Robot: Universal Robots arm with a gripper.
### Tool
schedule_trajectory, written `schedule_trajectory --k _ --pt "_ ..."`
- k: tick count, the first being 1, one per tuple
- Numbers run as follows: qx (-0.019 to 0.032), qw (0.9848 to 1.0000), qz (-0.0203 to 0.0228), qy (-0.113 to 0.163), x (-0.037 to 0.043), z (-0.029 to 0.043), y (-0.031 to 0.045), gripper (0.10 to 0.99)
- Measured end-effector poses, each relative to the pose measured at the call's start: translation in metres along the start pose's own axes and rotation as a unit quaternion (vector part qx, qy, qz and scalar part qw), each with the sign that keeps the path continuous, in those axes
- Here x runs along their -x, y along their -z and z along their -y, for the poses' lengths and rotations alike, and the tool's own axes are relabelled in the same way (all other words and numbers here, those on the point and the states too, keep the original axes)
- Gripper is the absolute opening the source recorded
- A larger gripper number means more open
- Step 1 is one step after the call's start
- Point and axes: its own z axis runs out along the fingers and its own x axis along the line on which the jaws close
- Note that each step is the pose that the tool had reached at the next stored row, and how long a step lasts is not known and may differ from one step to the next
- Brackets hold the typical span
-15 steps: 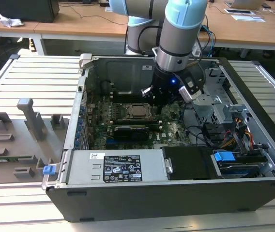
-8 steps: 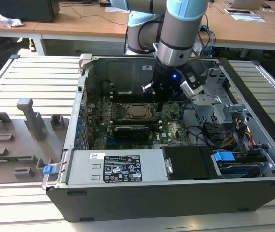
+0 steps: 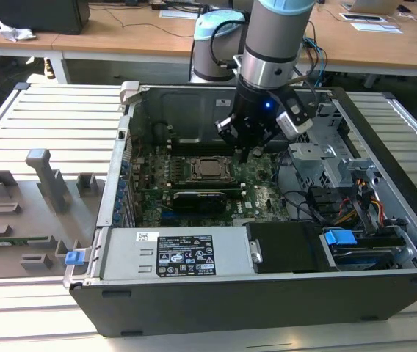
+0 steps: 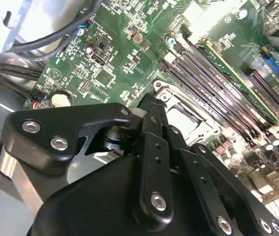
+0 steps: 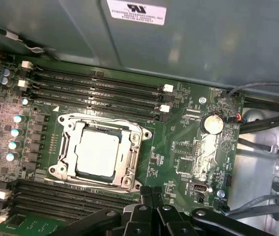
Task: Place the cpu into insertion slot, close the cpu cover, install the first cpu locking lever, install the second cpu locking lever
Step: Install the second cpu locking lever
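Exterior view, left to right. Grey fixture tray (image 3: 25, 213) with upright holders lies on the slatted worktop (image 3: 54, 117) by its left edge, well apart from the work. Open case (image 3: 267, 293) sits mid-worktop, side panel off so the board (image 3: 260, 187) faces up for the arm.

Cpu (image 3: 210, 168) lies flat in the slot (image 3: 194, 178) near the board's middle; in the first wrist view its silver top (image 5: 98, 153) shows through the window of the cover (image 5: 129, 162), which lies down around it, seemingly closed. Whether either lever is latched I cannot tell.

Gripper (image 3: 251, 152) hangs just beside the slot, toward the case's right side, tips low over the board. Fingers (image 5: 147, 196) look drawn together and hold nothing, a pose suited to pushing a lever rather than carrying a part.
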Motion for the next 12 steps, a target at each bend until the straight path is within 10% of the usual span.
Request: schedule_trajectory --k 4,12 --pt "-0.0005 1.0000 0.0000 0.000 -0.0003 -0.0007 0.0171 0.106" --pt "-0.0006 1.0000 -0.0001 0.000 -0.0003 -0.0007 0.0173 0.106"
